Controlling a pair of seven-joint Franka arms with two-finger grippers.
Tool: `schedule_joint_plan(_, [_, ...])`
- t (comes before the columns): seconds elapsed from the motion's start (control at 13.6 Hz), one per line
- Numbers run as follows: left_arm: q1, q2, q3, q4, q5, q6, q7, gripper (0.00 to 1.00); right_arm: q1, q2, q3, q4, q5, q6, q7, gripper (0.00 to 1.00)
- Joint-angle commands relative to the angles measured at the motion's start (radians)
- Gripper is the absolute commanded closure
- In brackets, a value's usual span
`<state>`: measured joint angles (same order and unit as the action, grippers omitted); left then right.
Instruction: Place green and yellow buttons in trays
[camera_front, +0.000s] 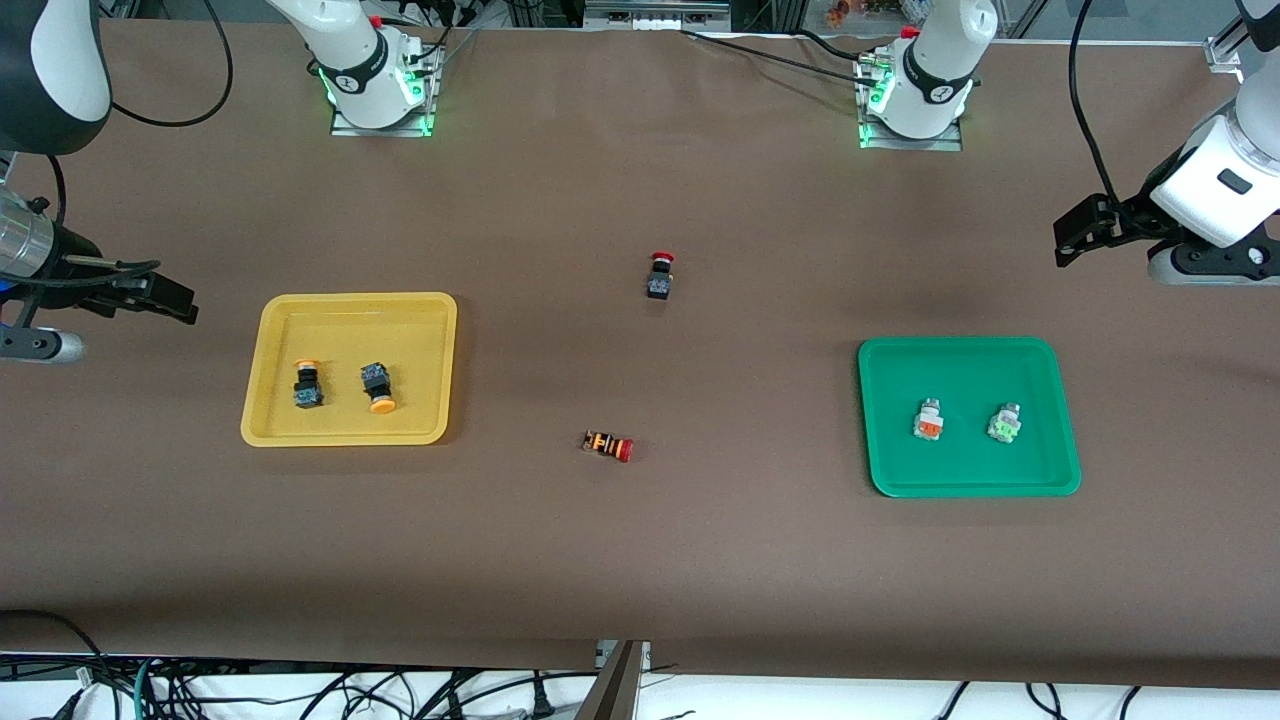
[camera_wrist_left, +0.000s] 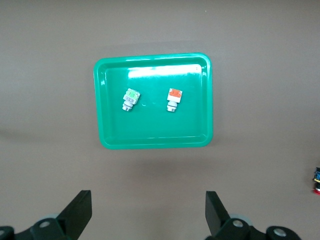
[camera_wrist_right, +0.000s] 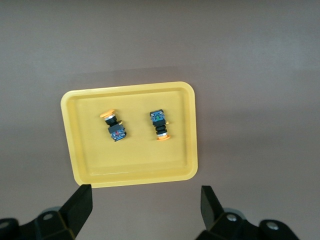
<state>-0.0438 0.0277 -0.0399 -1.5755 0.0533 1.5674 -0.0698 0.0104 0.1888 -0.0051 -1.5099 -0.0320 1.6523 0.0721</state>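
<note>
Left hand (camera_wrist_left: 145, 217) and right hand (camera_wrist_right: 142, 212): spread, empty, raised. Buttons (camera_front: 309, 384) in trays (camera_front: 270, 420): probably light, rigid; best pinched across squarish bodies.

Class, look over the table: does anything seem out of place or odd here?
Only mildly: two red-capped switches sit loose on the bare table between the trays, both tipped on their sides, one of them orange-striped. Yellow tray and green tray look tidy.

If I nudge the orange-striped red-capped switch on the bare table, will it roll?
The orange-striped switch lies on its side, and its round red cap suggests it may roll in a curve. It looks small and rigid, so probably light enough to skid. Both grippers hang open, away.
</note>
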Motion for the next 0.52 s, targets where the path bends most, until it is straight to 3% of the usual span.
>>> schedule_joint_plan(0.0, [-0.004,-0.003,0.002,0.012,-0.010,-0.015,-0.004,0.00,-0.013,-0.022,0.020,0.014,0.023,0.001,0.014,0.02])
schedule_joint_plan(0.44, [-0.005,-0.003,0.002,0.012,-0.010,-0.015,-0.010,0.00,0.020,0.000,0.017,0.010,0.021,-0.021,0.090,0.01])
